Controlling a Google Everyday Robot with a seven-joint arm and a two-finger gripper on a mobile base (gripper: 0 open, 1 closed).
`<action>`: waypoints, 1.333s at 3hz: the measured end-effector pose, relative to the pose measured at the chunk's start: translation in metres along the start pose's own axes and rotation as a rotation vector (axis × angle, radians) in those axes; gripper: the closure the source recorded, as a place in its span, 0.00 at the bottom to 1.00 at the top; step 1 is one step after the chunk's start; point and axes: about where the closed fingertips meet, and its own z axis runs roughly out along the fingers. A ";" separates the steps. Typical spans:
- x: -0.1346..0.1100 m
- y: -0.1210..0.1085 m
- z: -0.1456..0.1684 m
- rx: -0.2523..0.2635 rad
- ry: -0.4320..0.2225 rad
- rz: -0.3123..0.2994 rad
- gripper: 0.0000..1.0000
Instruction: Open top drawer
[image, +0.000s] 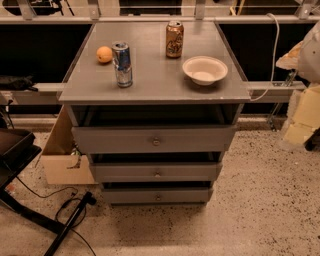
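The top drawer (154, 140) is the widest grey front of the three, just under the cabinet top, with a small round metal knob (156, 142) at its centre. A dark gap shows between its upper edge and the tabletop. Two narrower grey drawers (156, 172) with similar knobs sit below it. My gripper (302, 120) shows as pale cream shapes at the right edge of the view. It is well to the right of the cabinet and touches no drawer.
On the grey cabinet top (155, 75) stand an orange (104, 54), a blue-silver can (122, 64), a brown can (174, 39) and a white bowl (204, 69). A cardboard box (62, 160) leans at the cabinet's left. A black stand and cables (45, 215) lie lower left.
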 end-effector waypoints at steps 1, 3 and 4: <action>0.000 0.000 0.000 0.000 0.000 0.000 0.00; -0.025 0.017 0.106 -0.012 -0.015 -0.052 0.00; -0.049 0.009 0.196 -0.005 0.014 -0.098 0.00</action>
